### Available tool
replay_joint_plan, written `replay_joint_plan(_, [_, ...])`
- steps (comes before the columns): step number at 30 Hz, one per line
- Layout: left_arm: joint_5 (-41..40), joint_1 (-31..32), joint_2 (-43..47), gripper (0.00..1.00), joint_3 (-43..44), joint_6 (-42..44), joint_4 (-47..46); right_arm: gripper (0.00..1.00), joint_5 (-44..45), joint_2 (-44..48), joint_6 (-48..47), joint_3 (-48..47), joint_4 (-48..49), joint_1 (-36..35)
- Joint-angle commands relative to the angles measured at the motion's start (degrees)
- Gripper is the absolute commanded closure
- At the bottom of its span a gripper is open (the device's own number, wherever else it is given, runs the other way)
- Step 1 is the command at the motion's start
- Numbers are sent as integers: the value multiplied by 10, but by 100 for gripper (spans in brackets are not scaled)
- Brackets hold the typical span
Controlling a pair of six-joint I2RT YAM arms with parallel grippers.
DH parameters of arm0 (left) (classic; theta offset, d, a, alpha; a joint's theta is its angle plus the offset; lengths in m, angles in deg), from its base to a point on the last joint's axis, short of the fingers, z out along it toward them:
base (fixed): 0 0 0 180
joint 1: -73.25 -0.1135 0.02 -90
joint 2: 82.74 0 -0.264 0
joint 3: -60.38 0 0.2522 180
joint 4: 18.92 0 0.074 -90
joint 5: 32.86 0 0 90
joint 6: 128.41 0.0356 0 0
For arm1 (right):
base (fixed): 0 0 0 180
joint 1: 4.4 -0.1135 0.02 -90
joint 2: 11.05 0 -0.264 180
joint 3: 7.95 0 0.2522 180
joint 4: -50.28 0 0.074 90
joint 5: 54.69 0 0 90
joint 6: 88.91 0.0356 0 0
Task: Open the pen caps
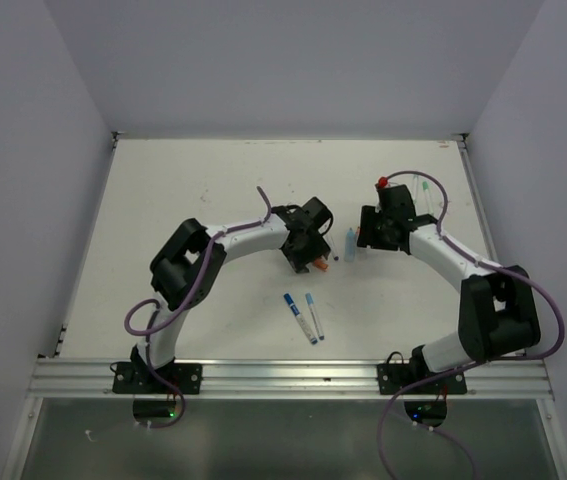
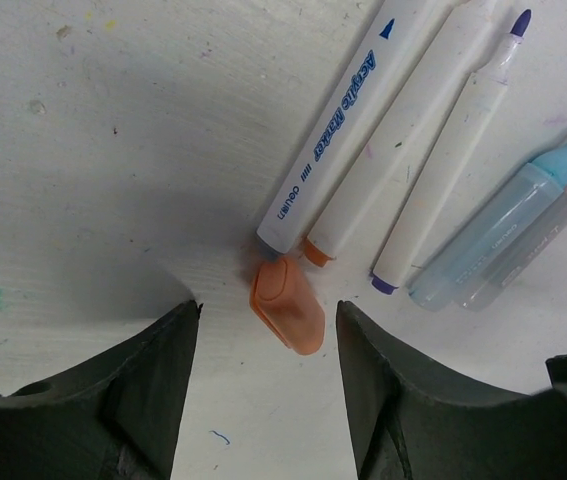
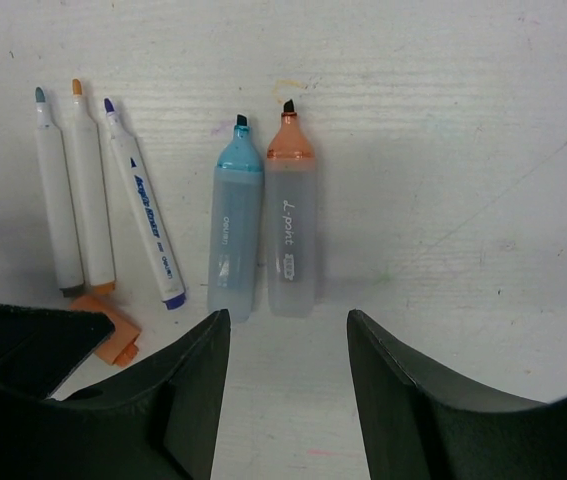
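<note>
An orange pen cap point(image 2: 288, 305) lies loose on the table between the open fingers of my left gripper point(image 2: 268, 325), just below the ends of three uncapped white pens point(image 2: 393, 140). It also shows in the right wrist view point(image 3: 103, 335). Beside the pens lie an uncapped light blue highlighter point(image 3: 236, 230) and an uncapped orange highlighter point(image 3: 291, 220). My right gripper point(image 3: 288, 335) is open and empty just below their ends. In the top view the left gripper point(image 1: 308, 252) and right gripper point(image 1: 367, 236) face each other over this group. Two white pens with blue ends point(image 1: 306, 315) lie nearer the front.
A small red thing point(image 1: 382, 183) sits by the right wrist at the back. The table has raised edges point(image 1: 103, 200) and a metal rail point(image 1: 293, 375) along the front. Purple cables loop off both arms.
</note>
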Motion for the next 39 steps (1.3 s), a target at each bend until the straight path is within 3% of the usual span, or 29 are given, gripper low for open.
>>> replay_joint_plan(1, [-21, 7, -18, 39, 14, -17, 48, 46, -2, 30, 4, 10, 17, 2])
replay_joint_plan(6, [-21, 9, -25, 51, 12, -16, 43, 46, -2, 35, 4, 11, 20, 2])
replay_joint_plan(7, [-19, 8, -25, 58, 10, -14, 38, 46, -2, 36, 2, 12, 20, 2])
replay_joint_plan(12, [-14, 9, -24, 71, -10, -10, 20, 46, 1, 41, 2, 13, 21, 2])
replay_joint_plan(19, [-13, 9, 3, 97, -44, -2, 11, 46, 5, 47, -1, 18, 19, 2])
replay_joint_plan(25, [-65, 2, 94, 100, -136, 15, 1, 46, 4, 56, 0, 21, 18, 1])
replay_joint_plan(28, [-120, -7, 121, 100, -140, 52, 29, 46, 2, 57, 0, 23, 18, -4])
replay_joint_plan(34, [-218, -49, 184, 100, -167, 186, 35, 45, 3, 71, -2, 30, 7, -30])
replay_joint_plan(39, [-224, -108, 271, 100, -262, 312, -71, 45, 12, 86, -8, 37, -7, -78])
